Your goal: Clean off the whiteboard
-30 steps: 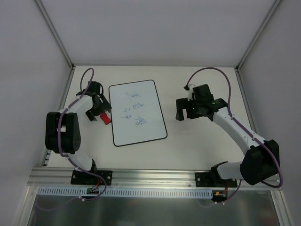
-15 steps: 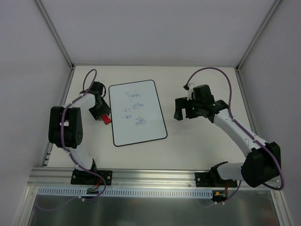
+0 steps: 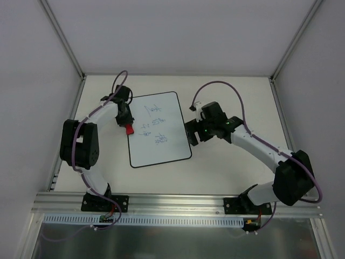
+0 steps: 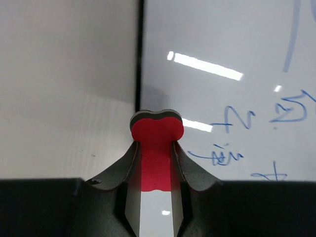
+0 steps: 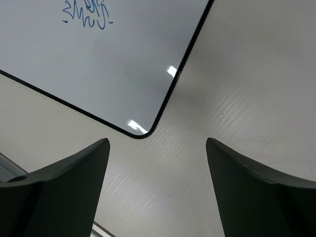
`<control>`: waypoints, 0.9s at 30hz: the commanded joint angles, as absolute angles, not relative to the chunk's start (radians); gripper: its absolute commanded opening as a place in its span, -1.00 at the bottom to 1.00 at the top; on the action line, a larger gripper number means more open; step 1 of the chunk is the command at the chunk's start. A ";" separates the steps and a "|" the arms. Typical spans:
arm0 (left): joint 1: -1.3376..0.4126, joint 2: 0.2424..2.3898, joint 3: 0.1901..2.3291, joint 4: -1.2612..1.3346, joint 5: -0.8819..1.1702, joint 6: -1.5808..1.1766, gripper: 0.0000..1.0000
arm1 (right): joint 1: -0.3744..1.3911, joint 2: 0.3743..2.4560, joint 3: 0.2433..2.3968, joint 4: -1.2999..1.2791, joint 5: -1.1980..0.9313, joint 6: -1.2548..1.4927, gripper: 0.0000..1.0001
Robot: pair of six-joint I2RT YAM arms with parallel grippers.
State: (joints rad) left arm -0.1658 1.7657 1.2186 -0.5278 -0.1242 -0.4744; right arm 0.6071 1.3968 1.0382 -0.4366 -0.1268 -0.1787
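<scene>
The whiteboard [image 3: 168, 148] lies flat on the table, with blue handwriting [image 3: 156, 127] in its middle. My left gripper [image 3: 126, 123] is shut on the red eraser [image 3: 129, 130] at the board's left edge. In the left wrist view the eraser [image 4: 157, 129] sticks out past the fingertips, over the black rim, with the whiteboard [image 4: 222, 44] to its right. My right gripper [image 3: 191, 135] hangs open at the board's right edge. In its wrist view the fingers [image 5: 79, 173] frame bare table just below a rounded corner of the whiteboard [image 5: 98, 69].
The white table [image 3: 232, 162] is bounded by walls at the back and sides. An aluminium rail [image 3: 178, 202] with the arm bases runs along the near edge. Purple cables loop above both arms.
My left gripper closed on the red eraser and carried it from the table left of the board onto the board's left edge. My right arm swung left to the board's right edge.
</scene>
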 commanded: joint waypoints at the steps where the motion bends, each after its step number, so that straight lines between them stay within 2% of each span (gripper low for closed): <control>1: -0.222 1.792 1.320 -0.531 -0.100 -0.287 -0.74 | 0.698 1.471 1.065 -0.350 -0.083 -0.235 0.64; 6: -0.242 1.864 1.439 -0.531 -0.040 -0.160 -0.74 | 0.799 1.580 1.097 -0.270 0.038 -0.232 0.36; 11: -0.247 1.985 1.604 -0.529 0.024 -0.112 -0.74 | 0.844 1.673 1.089 -0.193 0.055 -0.187 0.05; 16: -0.250 2.065 1.707 -0.531 0.029 -0.074 -0.74 | 0.857 1.721 1.075 -0.180 0.057 -0.206 -0.06; 27: -0.250 2.236 1.881 -0.532 -0.023 0.012 -0.70 | 0.887 1.781 1.020 -0.127 0.011 -0.218 -0.05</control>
State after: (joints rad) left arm -0.2481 2.2021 1.8149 -0.5213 -0.0078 -0.0463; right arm 0.8780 1.7565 1.0237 -0.1631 0.0208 -0.2150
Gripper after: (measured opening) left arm 0.216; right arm 0.472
